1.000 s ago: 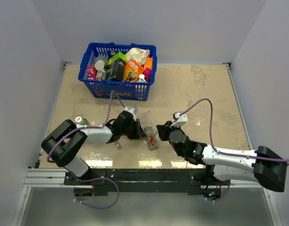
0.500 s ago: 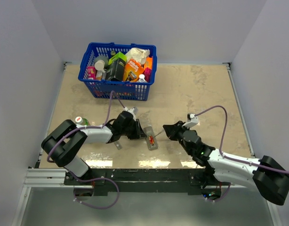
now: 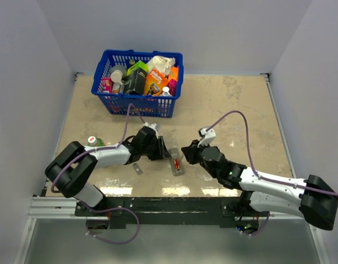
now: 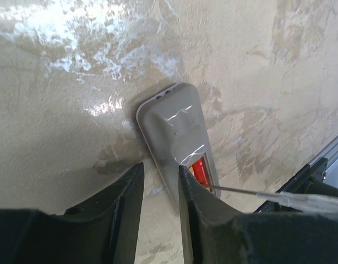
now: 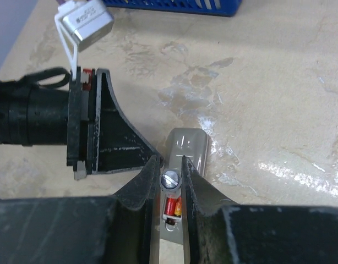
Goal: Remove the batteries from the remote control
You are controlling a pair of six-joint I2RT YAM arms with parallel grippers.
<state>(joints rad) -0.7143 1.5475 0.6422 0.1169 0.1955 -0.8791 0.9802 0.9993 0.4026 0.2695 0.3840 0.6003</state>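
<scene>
The slim grey plastic remote control [image 3: 177, 164] lies back-up at the near middle of the beige marbled tabletop [image 3: 240, 110]. Its battery recess is uncovered, and two red-orange cylindrical batteries sit inside.

The thin grey metal stick-like tool [image 4: 240, 191] reaches in from the right. Its tip is at the recess edge beside the batteries; contact cannot be confirmed.

The right gripper [image 5: 170, 165] is clamped on this tool, directly above the recess.

The left gripper [image 4: 158, 176] is at the remote control's left edge. Its jaws are slightly apart and nothing is clamped between them.

A small grey rectangular cover piece [image 3: 137, 169] lies left of the remote control, apart from it.

A blue plastic basket [image 3: 136, 104] of assorted packages stands at the far left.
</scene>
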